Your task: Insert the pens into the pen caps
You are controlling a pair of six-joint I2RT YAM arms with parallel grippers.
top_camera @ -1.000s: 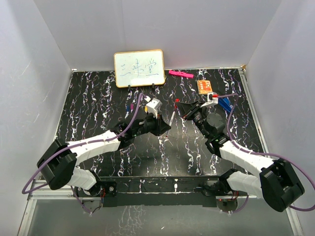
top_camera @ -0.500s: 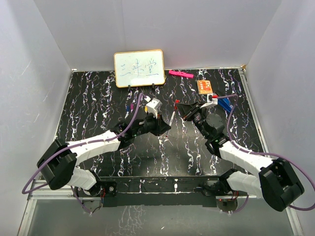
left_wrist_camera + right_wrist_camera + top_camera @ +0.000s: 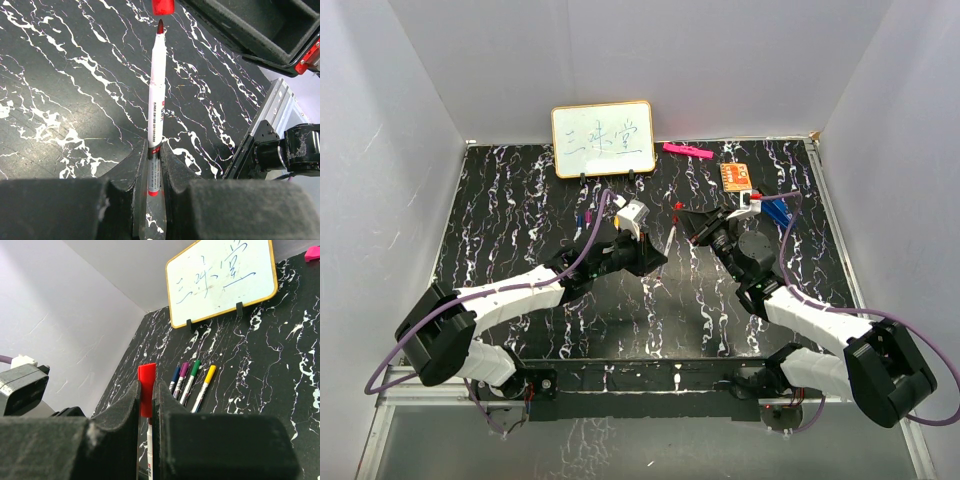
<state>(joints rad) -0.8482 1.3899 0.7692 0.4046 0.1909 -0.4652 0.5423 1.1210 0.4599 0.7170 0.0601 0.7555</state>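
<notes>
Left wrist view: left pincer (image 3: 152, 166) pinching a slim white pen (image 3: 156, 95), red tip pointing at the red cap (image 3: 163, 6), seemingly just apart. Right wrist view only: right pincer (image 3: 146, 401) clamped on that cap; four capped pens (image 3: 191, 381) side by side on the black marbled worktop (image 3: 280, 370), below the whiteboard (image 3: 222, 277).

Red cap (image 3: 163, 6) cropped at top edge, base of red pen (image 3: 155, 100) visible between fingers of left gripper (image 3: 153, 152)
</notes>
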